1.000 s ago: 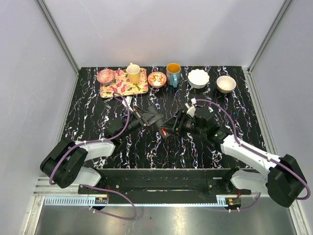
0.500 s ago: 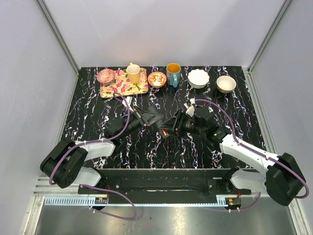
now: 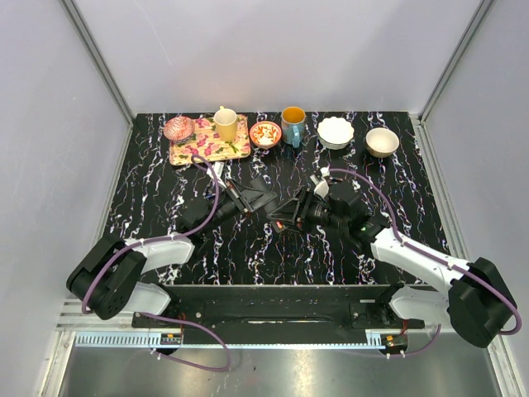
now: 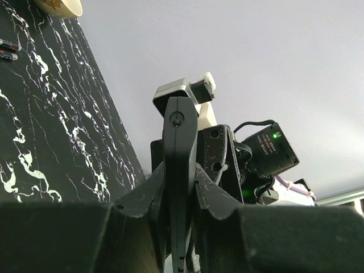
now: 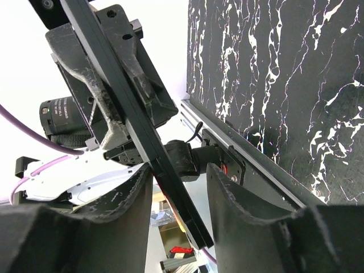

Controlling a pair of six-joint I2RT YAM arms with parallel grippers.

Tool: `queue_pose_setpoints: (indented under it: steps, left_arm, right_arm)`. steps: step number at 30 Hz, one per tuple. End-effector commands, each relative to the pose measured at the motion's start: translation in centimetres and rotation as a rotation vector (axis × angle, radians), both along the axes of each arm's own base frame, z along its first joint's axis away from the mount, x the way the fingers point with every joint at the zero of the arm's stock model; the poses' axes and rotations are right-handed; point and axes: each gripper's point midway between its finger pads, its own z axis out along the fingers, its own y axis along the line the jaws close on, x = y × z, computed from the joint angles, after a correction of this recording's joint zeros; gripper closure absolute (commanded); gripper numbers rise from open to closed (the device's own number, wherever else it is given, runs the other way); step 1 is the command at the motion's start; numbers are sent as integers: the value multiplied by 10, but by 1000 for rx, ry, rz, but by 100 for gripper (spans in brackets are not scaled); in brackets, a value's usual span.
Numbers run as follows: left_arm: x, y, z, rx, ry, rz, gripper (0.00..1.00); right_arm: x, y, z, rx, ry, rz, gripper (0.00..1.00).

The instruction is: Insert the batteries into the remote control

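Black remote control (image 5: pixel 151 142), white-veined black table (image 3: pixel 149 182) (floral pink tray (image 3: pixel 207 150)).

Tray (image 3: pixel 207 157), cups (image 3: pixel 293 126) and bowls (image 3: pixel 335 132) line the far edge; bare tabletop (image 3: pixel 413 190) lies open at right.

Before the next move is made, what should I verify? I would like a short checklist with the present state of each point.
1. Left hand shut on the remote control: ok.
2. Remote control passes between the fingers of the right hand: ok.
3. Right hand closed on the remote control: not ok, a gap shows on one side.
4. Batteries found: ok, two lie on the table, not yet loaded.
5. Battery compartment open: cannot tell.
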Motion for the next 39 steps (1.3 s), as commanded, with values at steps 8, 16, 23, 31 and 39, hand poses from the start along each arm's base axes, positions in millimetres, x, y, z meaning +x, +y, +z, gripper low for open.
queue_pose_setpoints:
  steps: [8,16,23,31,39]
  left_arm:
    - [6,12,70,-138,-165,67,100]
    - [6,13,45,-113,-115,63,100]
    - [3,13,47,-116,-122,52,100]
    - [-1,10,50,-147,-124,17,100]
    - [-9,10,54,-168,-133,-20,100]
  right_arm:
    - [-12,-2,-20,-25,57,45,49]
    - [-5,0,11,-20,-17,38,23]
    - [-13,-3,35,-61,-138,108,19]
    - [-19,-14,38,-136,-219,148,19]
    - [-12,-25,33,-158,-244,112,34]
